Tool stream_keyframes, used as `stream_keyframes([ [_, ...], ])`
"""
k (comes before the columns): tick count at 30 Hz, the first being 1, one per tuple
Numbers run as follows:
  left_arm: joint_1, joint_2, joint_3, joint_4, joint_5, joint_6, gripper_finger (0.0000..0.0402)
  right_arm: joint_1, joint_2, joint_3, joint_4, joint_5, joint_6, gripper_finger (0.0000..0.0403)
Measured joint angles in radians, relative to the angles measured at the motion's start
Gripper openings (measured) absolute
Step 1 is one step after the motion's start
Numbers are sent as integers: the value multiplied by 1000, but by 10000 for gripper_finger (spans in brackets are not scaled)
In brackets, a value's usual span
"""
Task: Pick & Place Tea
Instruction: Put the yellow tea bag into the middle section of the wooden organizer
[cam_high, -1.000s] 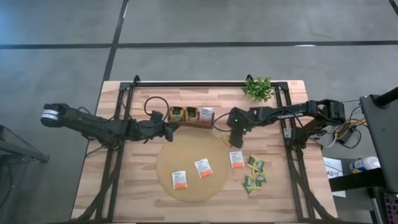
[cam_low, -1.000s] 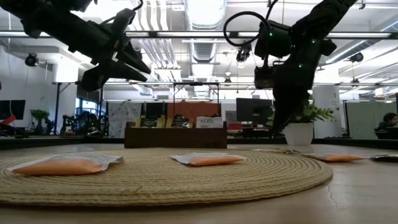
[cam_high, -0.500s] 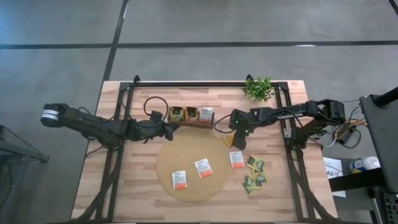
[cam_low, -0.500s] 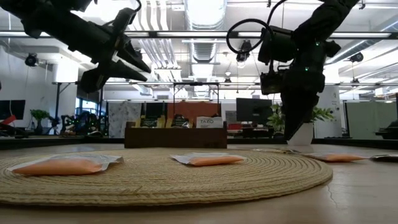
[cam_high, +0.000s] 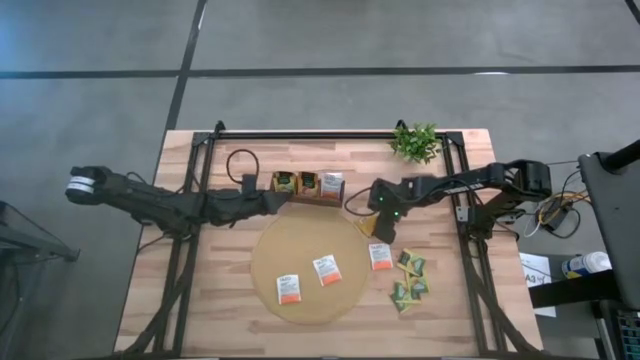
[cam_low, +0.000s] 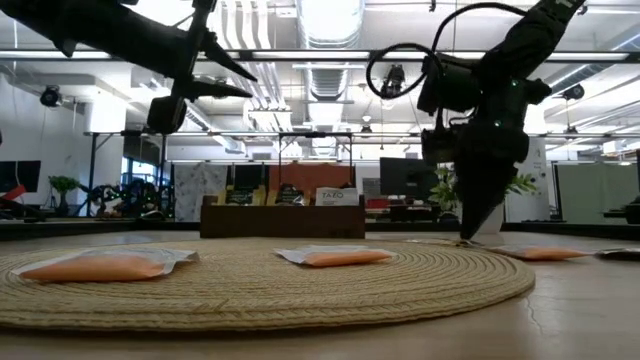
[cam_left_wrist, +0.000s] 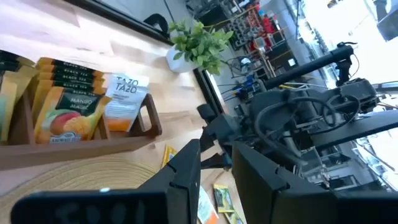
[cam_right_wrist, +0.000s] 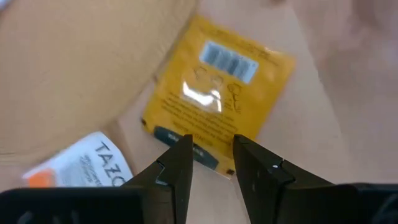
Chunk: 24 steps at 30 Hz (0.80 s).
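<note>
A yellow tea sachet (cam_right_wrist: 217, 99) lies flat on the wood just off the right rim of the round tan mat (cam_high: 300, 240). My right gripper (cam_right_wrist: 211, 163) stands open over the sachet's near edge, pointing steeply down, low over the table (cam_low: 468, 237). Two white-and-orange sachets (cam_high: 326, 269) lie on the mat, and a third (cam_high: 380, 256) lies at its right edge. My left gripper (cam_high: 287, 200) hangs open and holds nothing, high beside the dark tray (cam_high: 305, 197) and pointing about level (cam_low: 240, 82). Sachets stand upright in the tray's compartments. My right gripper's open fingers (cam_right_wrist: 177, 163) stand above the yellow sachet's dark-striped edge (cam_right_wrist: 186, 138), coming from above and slanting down. Whether the tips touch the sachet, I cannot tell.
Several green and yellow sachets (cam_high: 408, 280) lie scattered on the wood right of the mat. A small green plant (cam_high: 416, 142) in a white pot stands at the far right. Black frame rails (cam_high: 462, 210) run along both sides of the table.
My right gripper has sunk toward the yellow sachet and come a little toward the table's near edge. My left gripper has rolled about its own line and tipped its fingers up from slanting down to about level, rising slightly. No sachet has moved.
</note>
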<state>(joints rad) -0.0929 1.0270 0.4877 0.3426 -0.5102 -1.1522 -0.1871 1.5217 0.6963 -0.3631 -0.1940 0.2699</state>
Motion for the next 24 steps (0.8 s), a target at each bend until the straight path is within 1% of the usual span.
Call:
stream_keyframes([
  [4, 0, -1, 0, 1, 0, -1, 87, 0, 11, -6, 4, -19, 12, 111],
  [10, 0, -1, 0, -1, -9, 19, 87, 13, 16, -8, 10, -18, 17, 111],
  [18, 6, 5, -1, 84, -9, 23, 87, 37, 3, 1, 11, -18, 18, 111],
  [20, 15, 15, -1, 131, 22, 58, 87, 45, 3, 1, 11, -17, 13, 111],
  [22, 20, 33, 1, 187, 87, 112, 87, 52, -4, 1, 9, -16, 23, 111],
  [24, 19, 59, 24, 187, 143, 170, 87, 63, -14, 1, 16, -16, 26, 111],
])
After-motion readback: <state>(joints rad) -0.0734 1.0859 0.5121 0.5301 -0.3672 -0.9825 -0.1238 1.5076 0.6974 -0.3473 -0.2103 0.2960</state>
